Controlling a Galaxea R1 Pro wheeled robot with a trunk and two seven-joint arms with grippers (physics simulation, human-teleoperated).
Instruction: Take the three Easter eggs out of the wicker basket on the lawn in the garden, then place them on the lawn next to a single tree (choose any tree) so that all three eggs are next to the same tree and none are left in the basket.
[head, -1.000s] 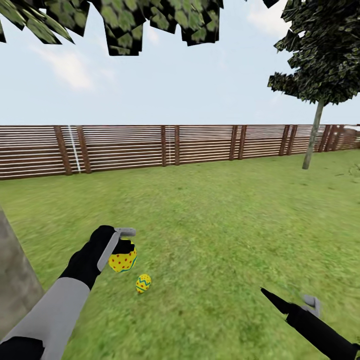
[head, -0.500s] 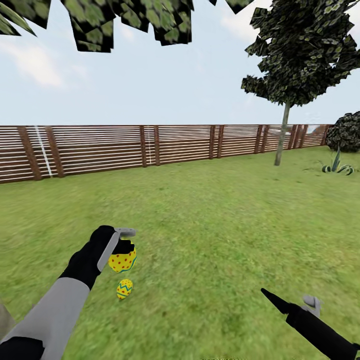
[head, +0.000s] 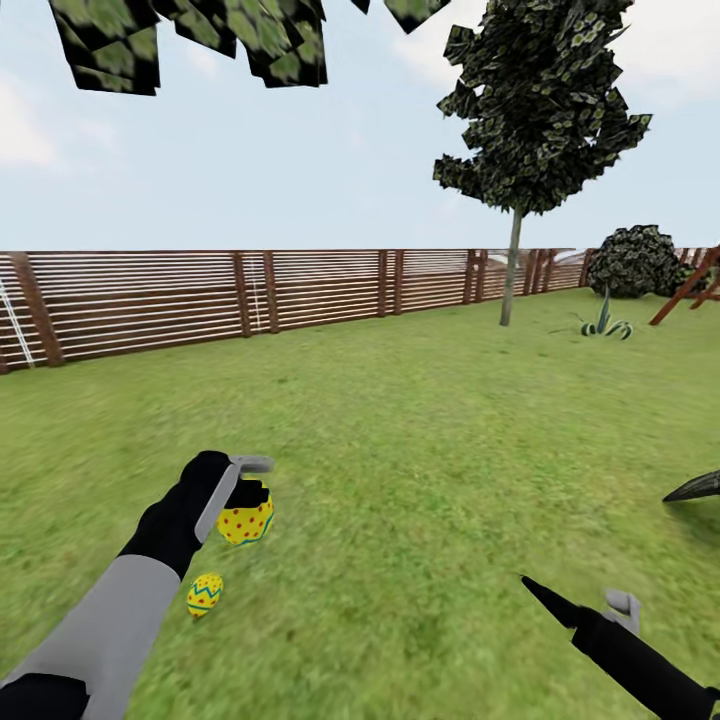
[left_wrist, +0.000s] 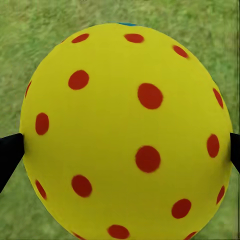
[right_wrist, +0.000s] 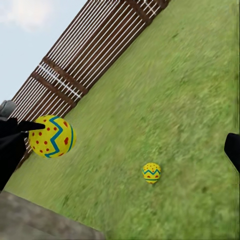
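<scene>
1. Left gripper (head: 247, 492) held above the lawn (head: 430, 450), fingers clamped on a dotted egg (head: 245, 522); in the left wrist view the fingers (left_wrist: 10, 152) press either side of it.
2. Second egg, blue zigzag (head: 205, 594), lies on the grass just below the left arm, likely already set down as part of the group.
3. Right gripper (head: 590, 605) low over the grass, fingers spread wide with nothing between them.
4. Dark tree (head: 535, 110) stands by the fence (head: 300, 295), well apart.
5. Carried egg probably held high for travel.
</scene>
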